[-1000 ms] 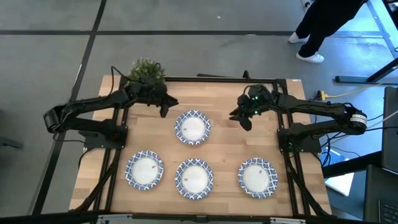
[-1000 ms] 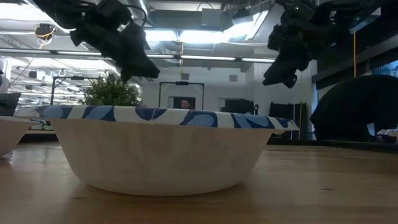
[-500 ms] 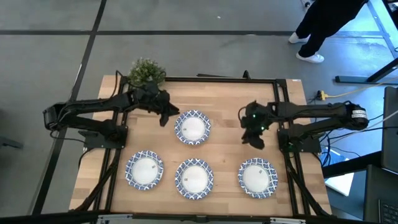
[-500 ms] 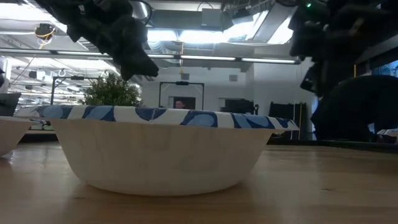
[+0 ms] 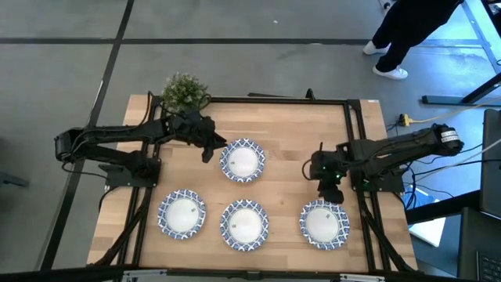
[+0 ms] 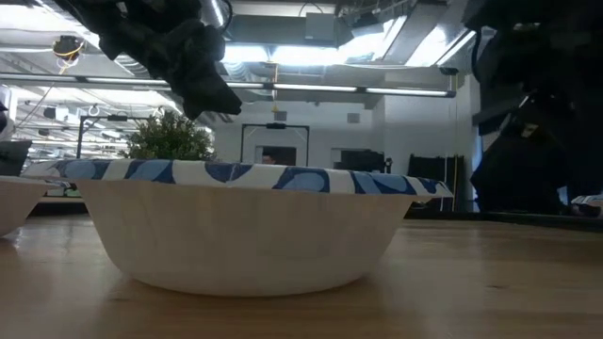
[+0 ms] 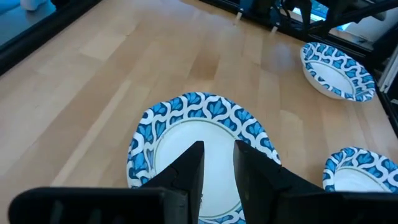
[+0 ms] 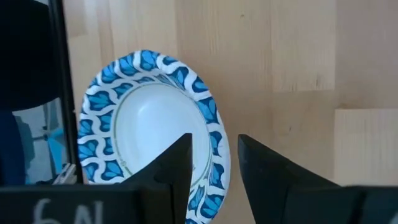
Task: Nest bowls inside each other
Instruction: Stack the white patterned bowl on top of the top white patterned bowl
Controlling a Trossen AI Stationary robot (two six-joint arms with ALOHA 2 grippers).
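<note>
Several blue-and-white rimmed bowls sit on their bases on the wooden table: one at far middle (image 5: pixel 243 160) and a near row at left (image 5: pixel 182 213), middle (image 5: pixel 245 223) (image 6: pixel 245 226) and right (image 5: pixel 323 222). My left gripper (image 5: pixel 207 150) (image 7: pixel 217 146) hovers open at the left rim of the far-middle bowl (image 7: pixel 186 124). My right gripper (image 5: pixel 329 188) (image 8: pixel 214 140) is open, with its fingers standing on either side of the far rim of the near-right bowl (image 8: pixel 149 118), above it.
A small green potted plant (image 5: pixel 185 90) (image 6: pixel 170 137) stands at the far-left corner, just behind my left arm. Black frame rails (image 5: pixel 356 133) run along the table's far and side edges. A person (image 5: pixel 415 31) stands on the floor beyond the far-right corner.
My right gripper has swung from the far right part of the table toward the near edge and come down over the near-right bowl's far rim. My left gripper has shifted slightly toward the far-middle bowl. No bowl has moved.
</note>
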